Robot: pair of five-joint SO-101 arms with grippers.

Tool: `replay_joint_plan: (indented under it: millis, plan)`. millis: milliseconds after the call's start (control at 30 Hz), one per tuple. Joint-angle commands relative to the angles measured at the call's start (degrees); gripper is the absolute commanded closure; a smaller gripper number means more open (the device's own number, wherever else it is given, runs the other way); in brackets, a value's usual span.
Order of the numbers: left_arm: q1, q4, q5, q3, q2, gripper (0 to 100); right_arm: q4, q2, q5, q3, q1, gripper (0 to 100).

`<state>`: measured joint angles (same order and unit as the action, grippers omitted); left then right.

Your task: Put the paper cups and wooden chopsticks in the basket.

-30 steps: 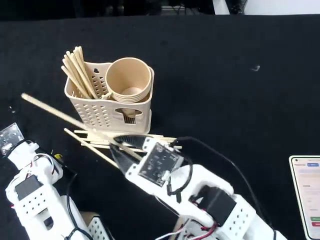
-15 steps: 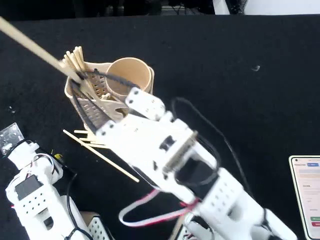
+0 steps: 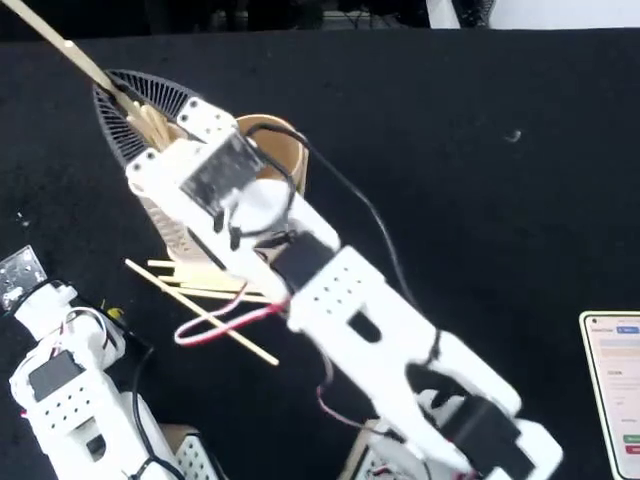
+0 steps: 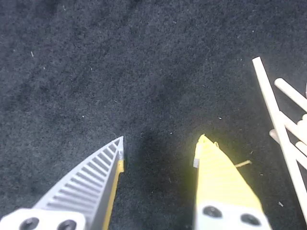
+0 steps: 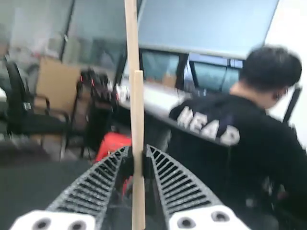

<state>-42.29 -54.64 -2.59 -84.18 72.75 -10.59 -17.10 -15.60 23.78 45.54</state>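
Right wrist view has the right gripper (image 5: pixel 136 163) clenched on wooden chopsticks (image 5: pixel 131 57) that jut beyond its fingertips, while the left gripper (image 4: pixel 160 146) hangs released, jaws spread, over the desk (image 4: pixel 120 62).

Black table (image 3: pixel 500 150): basket (image 3: pixel 180 240), loose chopsticks (image 3: pixel 160 283)

Pale wooden chopstick (image 3: pixel 60 45) is slanting high over the cream basket's (image 3: pixel 172 232) far-left corner
Nested paper cups (image 3: pixel 283 140) are sitting inside; loose chopsticks (image 3: pixel 200 310) are lying crisscrossed just nearer.
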Motion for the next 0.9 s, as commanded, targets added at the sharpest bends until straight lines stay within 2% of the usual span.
replay_joint_plan:
  millis: [0,67,200,267,533,600,733,867]
  plan:
    - [0.1,0.8,0.0,0.3,0.9,76,-1.4,2.3,0.0,-3.7,-2.7,98.8]
    - [0.1,0.8,0.0,0.2,0.9,76,-1.4,3.6,1.8,-3.6,-3.4,98.8]
    - [0.1,0.8,0.0,0.2,0.9,76,-1.3,4.3,11.6,-2.5,-4.6,98.8]
    - [0.1,0.8,0.0,0.2,0.9,76,-1.3,4.3,13.9,-1.6,-4.9,98.8]
    - [0.1,0.8,0.0,0.2,0.9,76,-1.0,4.2,13.3,2.5,-4.6,98.5]
    - [0.1,0.8,0.0,0.2,0.9,76,-0.3,3.4,13.4,2.7,-4.6,95.2]
    - [0.1,0.8,0.0,0.2,0.9,76,7.5,-1.2,13.5,2.2,-4.0,82.6]
    - [0.1,0.8,0.0,0.2,0.9,76,14.5,-8.7,13.6,2.6,-3.0,83.7]
